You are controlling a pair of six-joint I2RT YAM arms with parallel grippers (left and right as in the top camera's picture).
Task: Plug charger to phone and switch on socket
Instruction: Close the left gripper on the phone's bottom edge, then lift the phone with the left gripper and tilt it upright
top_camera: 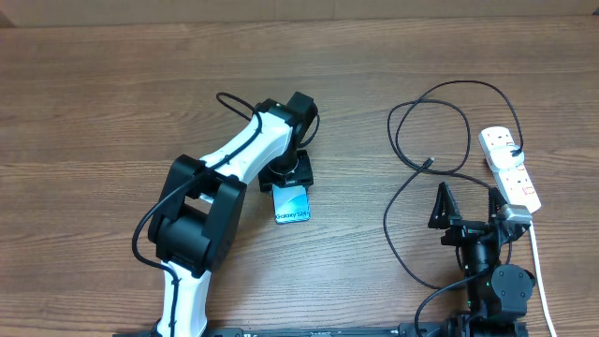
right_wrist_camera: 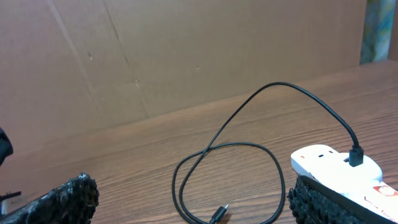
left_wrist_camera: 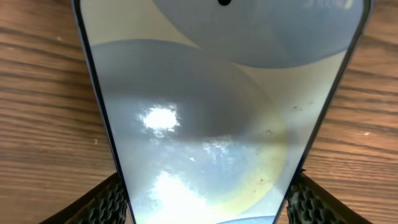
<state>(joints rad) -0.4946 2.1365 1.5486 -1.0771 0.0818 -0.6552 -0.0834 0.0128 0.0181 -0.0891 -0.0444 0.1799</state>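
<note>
Phone (top_camera: 292, 204) lies on the counter (top_camera: 84, 103) left of centre, its "Galaxy" end toward the near edge, with your left pincer (top_camera: 289, 180) over its far end. From the left wrist you see the two pads (left_wrist_camera: 109, 202) against the phone's long edges, one on each side, so that pincer is grasping the phone. You have one charger (right_wrist_camera: 277, 83), looped on the counter to the right, well apart from the phone. Its plug tip (top_camera: 429, 164) lies free on the wood, and its other end sits in the socket (top_camera: 510, 168). You have one socket, at the far right, with one white lead (top_camera: 538, 271) running toward the near edge. Your right pincer (top_camera: 468, 190) is spread wide, holding nothing, beside the socket and just nearer than the plug tip
</note>
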